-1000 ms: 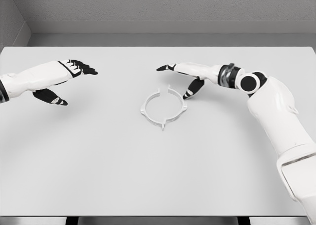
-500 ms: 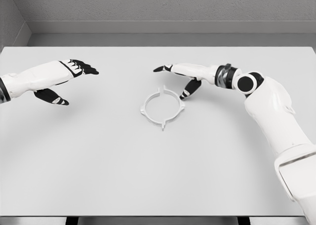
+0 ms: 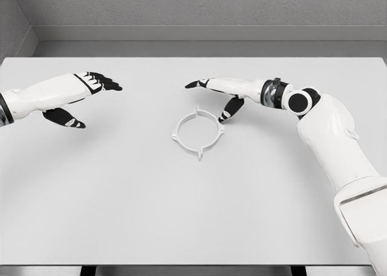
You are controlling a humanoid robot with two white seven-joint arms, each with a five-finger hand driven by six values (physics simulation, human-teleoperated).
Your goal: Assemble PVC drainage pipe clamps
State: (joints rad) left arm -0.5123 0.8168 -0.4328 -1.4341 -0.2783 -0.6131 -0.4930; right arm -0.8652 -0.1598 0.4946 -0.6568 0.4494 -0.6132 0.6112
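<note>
Head view, sole view supplied. White pipe clamp (image 3: 200, 132) lying flat on the white table (image 3: 121, 203), forming a closed ring with small tabs projecting around it; whether the halves are fully seated cannot be told. Clamp located just below and slightly left of the right hand (image 3: 225, 92), near its thumb tip, which hangs just beside the ring's upper right tab; contact not confirmable. Right hand open, fingers extended leftward, palm down, thumb angled down toward the clamp, nothing gripped. Posture judged suited to nudging or pressing the ring at its near edge rather than lifting it.

Left hand (image 3: 75, 94) well apart from the clamp, off to its left, open with fingers extended and thumb dropped, holding nothing; judged to be standing by, clear of the work.

No brands, labels or legible writing found on clamp, table, arms or the grey wall (image 3: 193, 6) behind.
</note>
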